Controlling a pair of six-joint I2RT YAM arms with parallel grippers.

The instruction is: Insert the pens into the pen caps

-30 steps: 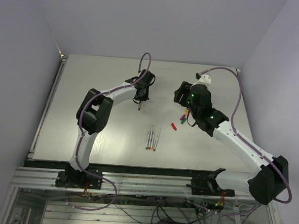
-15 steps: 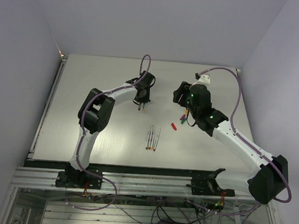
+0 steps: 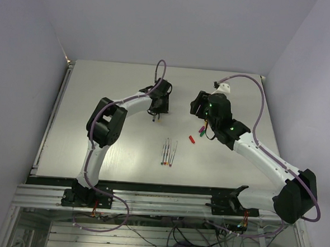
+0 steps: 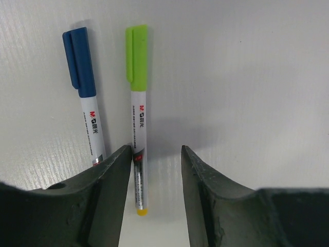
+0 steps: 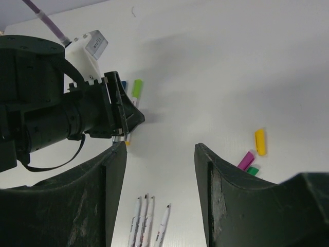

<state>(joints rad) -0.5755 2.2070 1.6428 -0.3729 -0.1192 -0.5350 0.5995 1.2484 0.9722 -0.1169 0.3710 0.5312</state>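
Note:
My left gripper is open and low over the table. A green-capped pen lies between its jaws, close against the left finger, and a blue-capped pen lies just left of it. In the top view this gripper is at the table's middle back. My right gripper is open and empty, raised, facing the left gripper. Several uncapped pens lie side by side below it, also in the top view. Loose yellow, purple and green caps lie to the right.
A red cap lies alone between the uncapped pens and the other caps. The right gripper hangs just behind those caps. The white table has walls on three sides.
The left wrist has shifted slightly to the right. The right arm has edged a little to the left. The pens and caps lie where they were.

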